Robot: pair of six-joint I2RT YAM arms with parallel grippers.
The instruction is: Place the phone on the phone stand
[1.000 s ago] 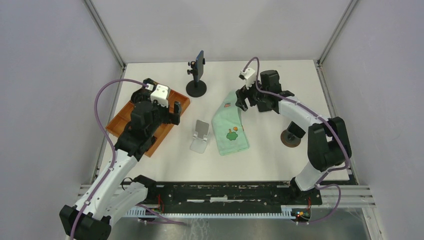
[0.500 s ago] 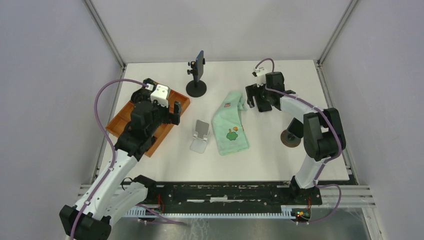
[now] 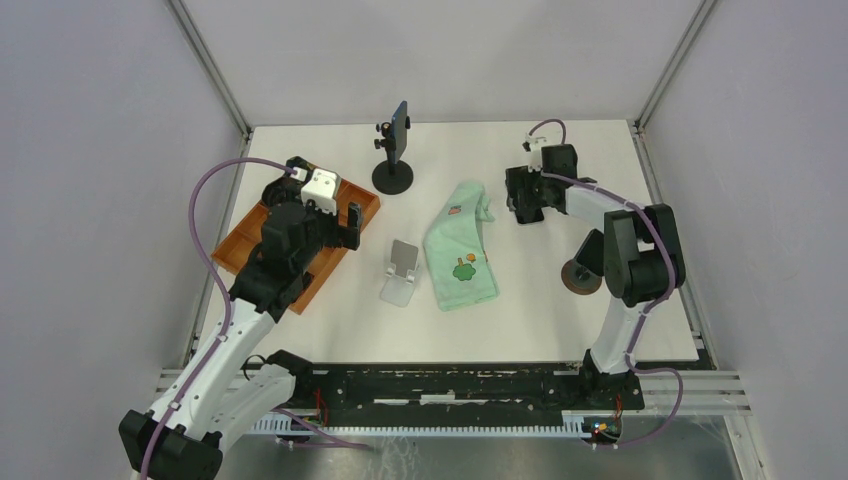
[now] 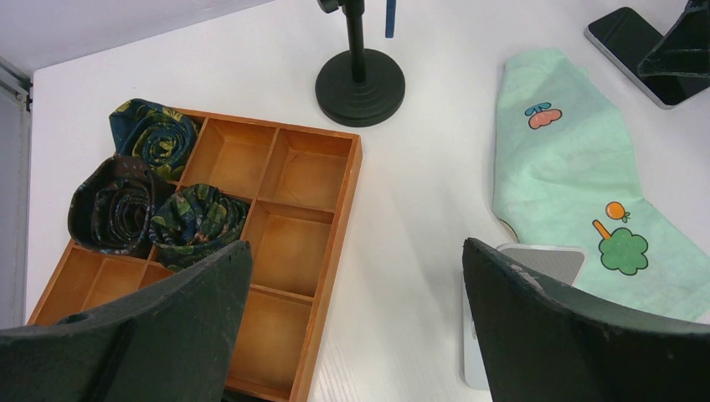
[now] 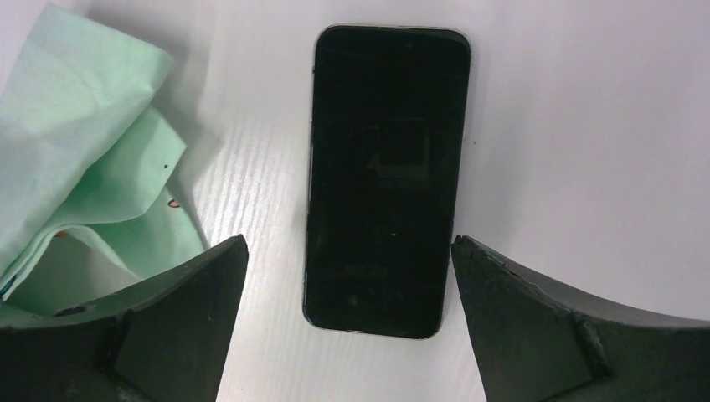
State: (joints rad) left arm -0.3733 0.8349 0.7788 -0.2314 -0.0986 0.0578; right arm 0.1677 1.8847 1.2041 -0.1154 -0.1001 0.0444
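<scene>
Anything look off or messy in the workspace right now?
Only the green cloth: its far end is rumpled and folded over itself, right beside the phone, which lies flat. Nothing looks spilled or damaged.

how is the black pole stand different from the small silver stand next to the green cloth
The black stand is a tall pole on a round base; the silver stand is a low bent plate. The black stand carries a blue device at its top; the silver stand holds nothing. The black stand sits further back on the table, the silver stand nearer the front. Both stand upright on it.
</scene>
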